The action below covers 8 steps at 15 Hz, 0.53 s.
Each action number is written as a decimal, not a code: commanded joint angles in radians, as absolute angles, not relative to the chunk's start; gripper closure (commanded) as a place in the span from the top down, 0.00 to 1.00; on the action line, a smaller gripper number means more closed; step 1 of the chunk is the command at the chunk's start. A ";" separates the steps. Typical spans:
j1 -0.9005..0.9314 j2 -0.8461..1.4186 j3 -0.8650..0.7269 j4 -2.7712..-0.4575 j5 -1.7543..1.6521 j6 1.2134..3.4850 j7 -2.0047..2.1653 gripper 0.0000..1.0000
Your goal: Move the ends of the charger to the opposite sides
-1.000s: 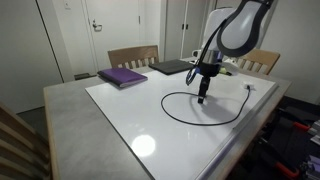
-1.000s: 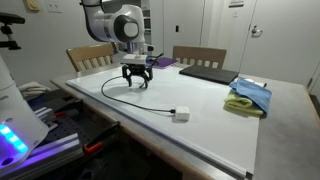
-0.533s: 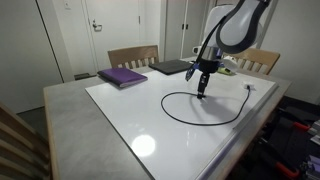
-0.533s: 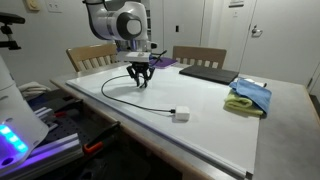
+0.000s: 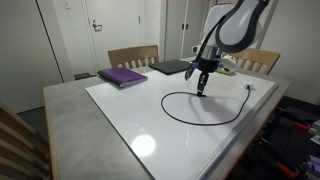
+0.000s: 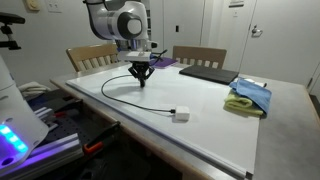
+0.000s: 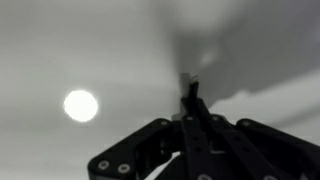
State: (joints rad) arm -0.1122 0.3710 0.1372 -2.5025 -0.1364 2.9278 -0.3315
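The charger's thin black cable [image 5: 178, 115] lies in a loop on the white board [image 5: 130, 110]; it also shows in the exterior view with the cloths [image 6: 108, 92]. Its white-grey plug [image 6: 181, 115] rests near the board's edge, and the same plug [image 5: 249, 87] shows small in the exterior view with the purple book. My gripper [image 5: 201, 92] points down at the cable's other end, fingertips at the board [image 6: 140, 83]. In the wrist view the gripper [image 7: 188, 100] is shut, with a small black tip [image 7: 187, 86] sticking out between the fingers.
A purple book [image 5: 122, 76] and a dark laptop [image 5: 172, 67] lie at the back of the table. Blue and yellow cloths [image 6: 250, 95] sit by the laptop [image 6: 208, 73]. Wooden chairs [image 5: 133, 56] stand behind. The arm's base and cables [image 6: 60, 110] are beside the table.
The fingers have gone from wide open to shut around the black end of the cable. The arm has stayed in place over that end.
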 commanded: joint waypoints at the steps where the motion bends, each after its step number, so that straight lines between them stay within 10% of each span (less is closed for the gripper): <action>1: -0.119 0.383 0.146 -2.480 -0.153 2.911 -0.397 0.01; 8: -0.140 0.377 0.230 -2.470 -0.148 2.923 -0.544 0.06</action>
